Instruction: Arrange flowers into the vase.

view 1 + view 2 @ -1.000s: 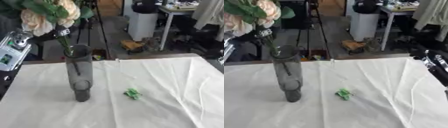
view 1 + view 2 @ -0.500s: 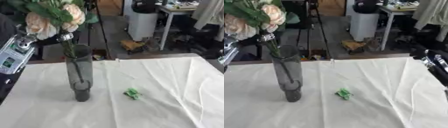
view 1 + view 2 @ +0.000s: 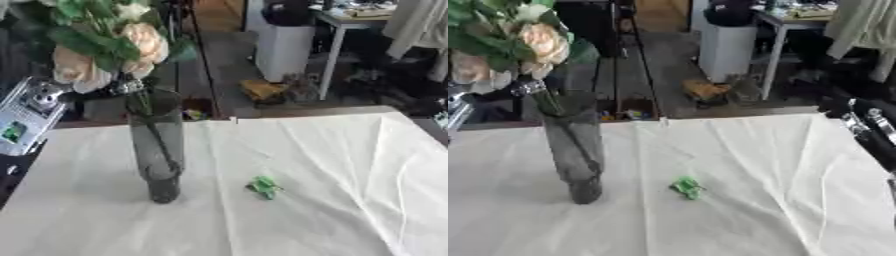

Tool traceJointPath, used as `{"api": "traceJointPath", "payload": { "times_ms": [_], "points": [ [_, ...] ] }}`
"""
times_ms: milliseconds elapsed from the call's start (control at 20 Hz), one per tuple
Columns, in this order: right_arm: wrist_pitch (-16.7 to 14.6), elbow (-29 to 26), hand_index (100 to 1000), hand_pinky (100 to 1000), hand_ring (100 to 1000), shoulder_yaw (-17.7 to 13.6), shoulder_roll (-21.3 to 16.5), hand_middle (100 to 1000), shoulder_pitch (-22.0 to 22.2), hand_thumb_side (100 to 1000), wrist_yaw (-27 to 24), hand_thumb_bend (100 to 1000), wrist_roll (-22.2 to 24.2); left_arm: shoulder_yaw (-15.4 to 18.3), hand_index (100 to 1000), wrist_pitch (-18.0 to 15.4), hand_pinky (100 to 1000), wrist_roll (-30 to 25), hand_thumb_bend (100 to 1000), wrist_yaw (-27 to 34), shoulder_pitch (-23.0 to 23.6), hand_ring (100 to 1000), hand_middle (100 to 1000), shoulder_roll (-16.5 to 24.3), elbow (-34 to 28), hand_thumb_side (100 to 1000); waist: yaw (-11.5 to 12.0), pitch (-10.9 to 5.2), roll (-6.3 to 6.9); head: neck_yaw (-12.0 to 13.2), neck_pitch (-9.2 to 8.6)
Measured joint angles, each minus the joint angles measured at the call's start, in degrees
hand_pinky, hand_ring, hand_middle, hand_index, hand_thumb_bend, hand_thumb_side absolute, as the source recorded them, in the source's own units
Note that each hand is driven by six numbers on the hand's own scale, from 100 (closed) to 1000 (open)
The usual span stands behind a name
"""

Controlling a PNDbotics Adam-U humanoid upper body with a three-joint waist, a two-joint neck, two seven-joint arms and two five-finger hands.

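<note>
Smoky glass vase (image 3: 156, 150) stands on the white-clothed tabletop (image 3: 332, 165) in the left eye view, rose bouquet (image 3: 105, 42) stems inside; the left hand (image 3: 31, 117) alongside is blurred, fingers unreadable. Right eye view: a green scrap (image 3: 686, 187) lies nearby; the right hand (image 3: 868, 132) is cut off, its fingers unreadable too.

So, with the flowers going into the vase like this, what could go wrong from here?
1. The vase is tall and narrow, and the heavy flowers sit well above its rim; a sideways pull by the left hand might tip it.
2. It stands on a creased white cloth, so its footing may be uneven.
3. A small green piece lies on the cloth, perhaps broken off; more could fall.
</note>
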Motion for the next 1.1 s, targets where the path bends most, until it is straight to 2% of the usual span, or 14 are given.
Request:
{"api": "traceJointPath", "payload": {
  "times_ms": [100,300,550,800,1100],
  "points": [
    [0.0,0.0,756,800,802,-0.1,0.0,662,0.0,863,0.0,100,0.0,-0.1,687,-1.3,709,0.1,558,-0.8,0.5,687,577,-0.1,0.6,953,0.0,0.07,-0.05,0.0,0.0],
    [-0.1,0.0,756,800,801,-0.1,0.0,661,0.0,863,0.0,100,-0.1,-0.3,710,-3.0,746,0.5,597,-1.9,1.0,747,627,-0.1,1.6,967,0.1,0.19,-0.13,-0.2,0.21],
    [-0.2,0.0,756,800,801,-0.1,0.0,662,0.0,863,0.0,100,-0.2,-0.3,691,-3.9,736,2.3,601,-2.4,1.3,723,585,-0.2,1.8,944,0.1,0.28,-0.18,-0.2,0.31],
    [-0.2,0.0,756,800,801,-0.1,0.0,662,0.0,864,0.0,100,-0.2,-0.1,659,-3.3,711,5.0,613,-0.7,1.1,690,538,-0.6,1.4,898,0.2,0.28,-0.19,-0.2,0.33],
    [-0.2,0.0,756,799,800,-0.1,0.0,661,0.0,864,0.0,100,-0.2,0.4,662,-2.2,721,8.4,657,0.6,-0.3,710,563,-0.6,-0.5,870,0.2,0.28,-0.19,-0.2,0.34]
  ]
}}
